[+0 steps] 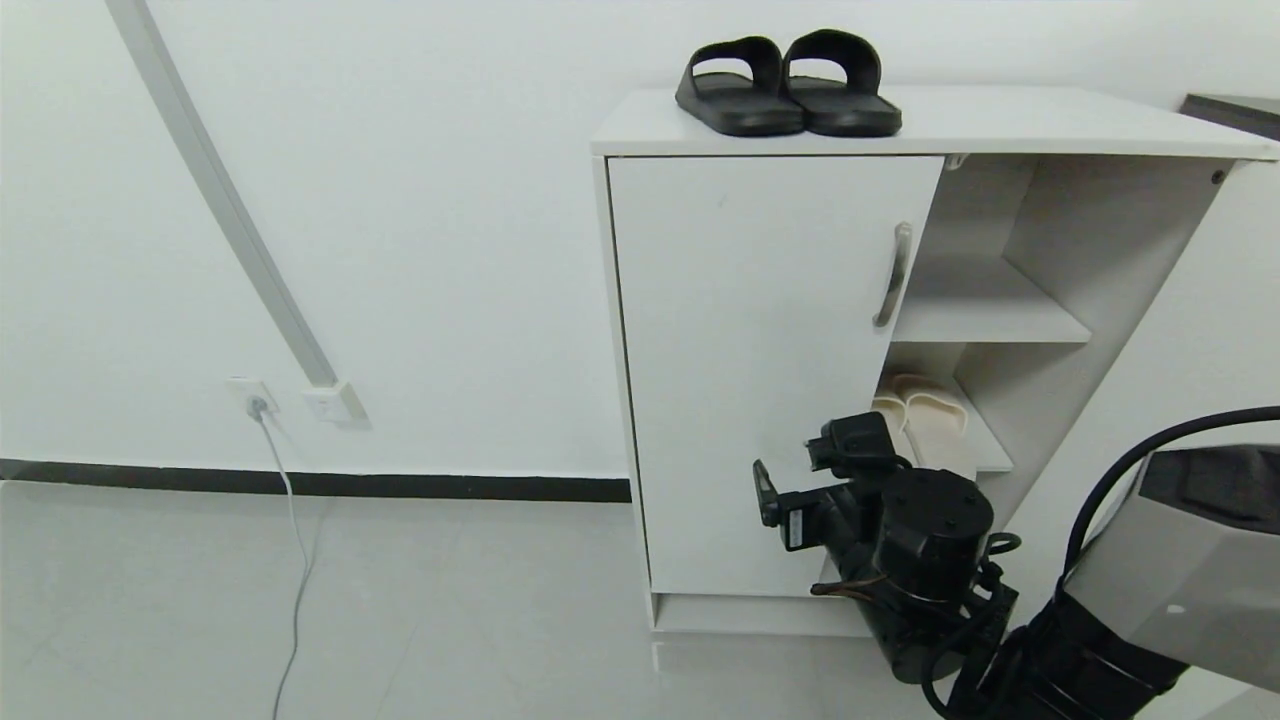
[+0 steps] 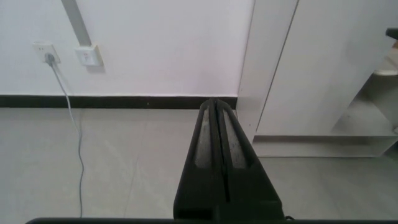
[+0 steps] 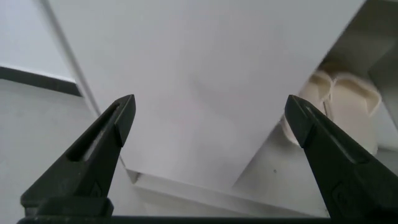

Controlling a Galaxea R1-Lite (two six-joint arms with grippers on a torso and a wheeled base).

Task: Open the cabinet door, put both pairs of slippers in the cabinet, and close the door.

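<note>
The wall (image 1: 420, 200) is plain white. A grey trunking (image 1: 225, 200) slants down it from the upper left to a white box (image 1: 335, 402) near the wall's bottom edge. Just left of the box sits a socket (image 1: 250, 395) with a plug in it. A grey cable (image 1: 295, 540) hangs from it and trails over the floor (image 1: 450, 610), which is pale grey and smooth. A black skirting (image 1: 300, 484) runs along the wall's foot. A white cabinet (image 1: 1050, 118) stands against the wall on the right. The light is soft and even.
</note>
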